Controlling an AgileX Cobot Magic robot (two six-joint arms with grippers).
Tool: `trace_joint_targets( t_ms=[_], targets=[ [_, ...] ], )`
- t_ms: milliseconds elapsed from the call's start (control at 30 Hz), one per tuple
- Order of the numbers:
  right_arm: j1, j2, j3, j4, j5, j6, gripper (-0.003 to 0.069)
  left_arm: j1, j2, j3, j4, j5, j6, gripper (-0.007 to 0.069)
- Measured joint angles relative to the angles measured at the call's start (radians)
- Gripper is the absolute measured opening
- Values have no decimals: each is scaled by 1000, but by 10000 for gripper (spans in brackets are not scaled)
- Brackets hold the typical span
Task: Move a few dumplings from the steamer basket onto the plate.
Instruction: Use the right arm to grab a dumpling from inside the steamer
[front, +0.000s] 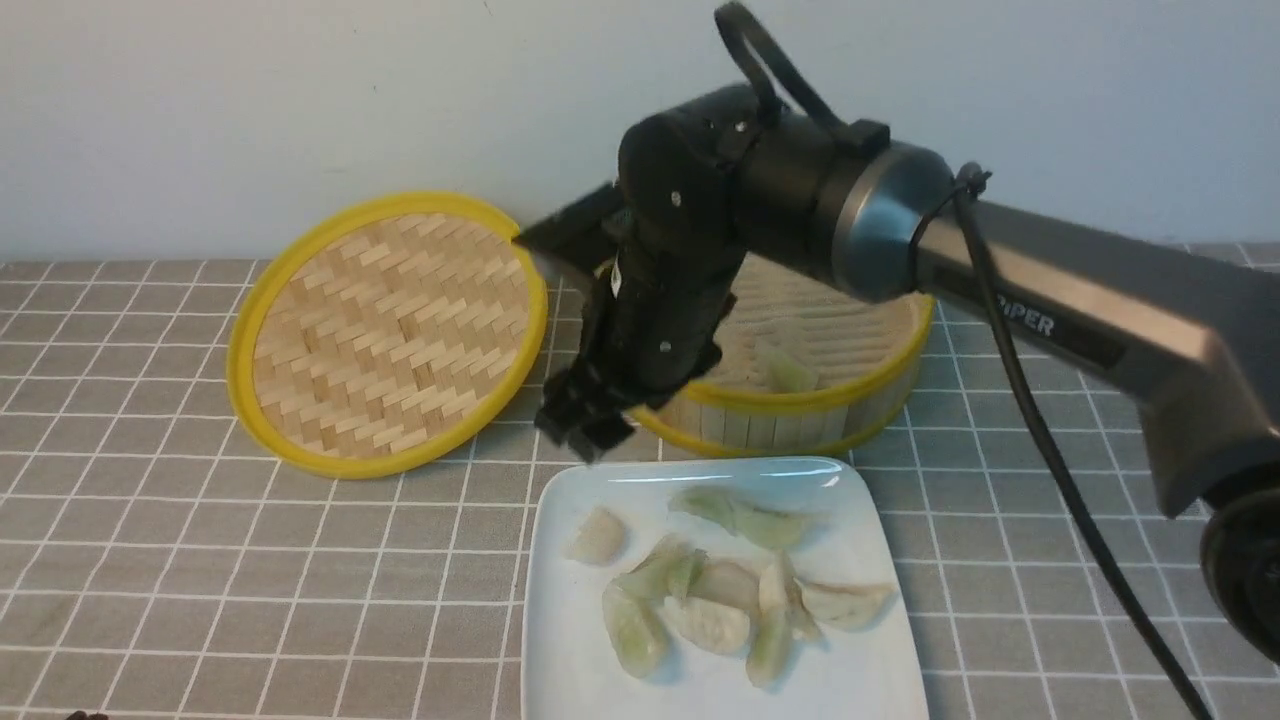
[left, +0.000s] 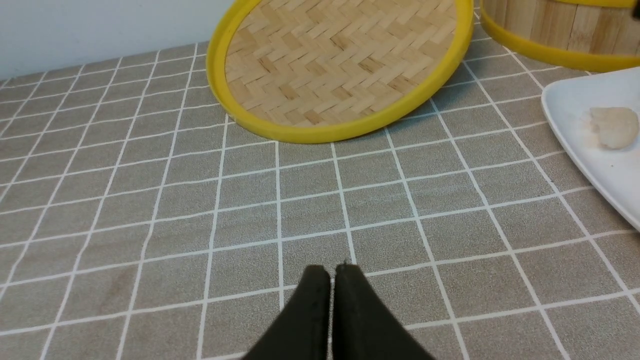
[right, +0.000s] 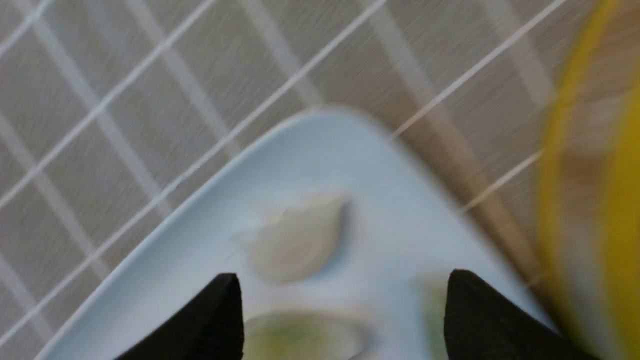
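Observation:
The white square plate (front: 560, 640) lies at the front with several dumplings on it, green ones (front: 635, 630) and a pinkish-beige one (front: 598, 535). Behind it stands the steamer basket (front: 800, 405), where one green dumpling (front: 785, 370) shows; my arm hides part of its floor. My right gripper (front: 585, 420) hangs just above the plate's far left corner. In the blurred right wrist view it (right: 344, 280) is open and empty over the plate (right: 200, 260), with a beige dumpling (right: 295, 240) lying below. My left gripper (left: 332, 272) is shut and empty over the tablecloth.
The woven yellow-rimmed lid (front: 390, 330) is propped up to the left of the basket, close to my right gripper. A grey checked tablecloth (front: 200, 560) covers the table. The left wrist view shows the lid (left: 340, 70), the basket wall (left: 550, 30) and the plate's edge (left: 590, 165).

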Motion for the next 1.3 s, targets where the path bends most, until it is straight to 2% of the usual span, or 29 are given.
trace_joint_targets(
  t_ms=[67, 133, 267, 400, 567, 733, 967, 1300],
  targets=[
    [-26, 7, -72, -59, -22, 48, 496, 0, 0, 0, 0, 0, 0, -5],
    [-104, 36, -189, -114, -56, 108, 496, 0, 0, 0, 0, 0, 0, -5],
    [-215, 122, -329, -125, -82, 126, 496, 0, 0, 0, 0, 0, 0, -5],
    [-297, 209, -399, -85, -89, 137, 496, 0, 0, 0, 0, 0, 0, -5],
    [-385, 319, -428, 69, -137, 146, 496, 0, 0, 0, 0, 0, 0, -5],
    [-403, 368, -429, 107, -202, 111, 496, 0, 0, 0, 0, 0, 0, -5],
    [-404, 400, -432, 57, -313, 100, 496, 0, 0, 0, 0, 0, 0, -5],
    [-404, 454, -432, 51, -382, 52, 496, 0, 0, 0, 0, 0, 0, -5]
  ],
)
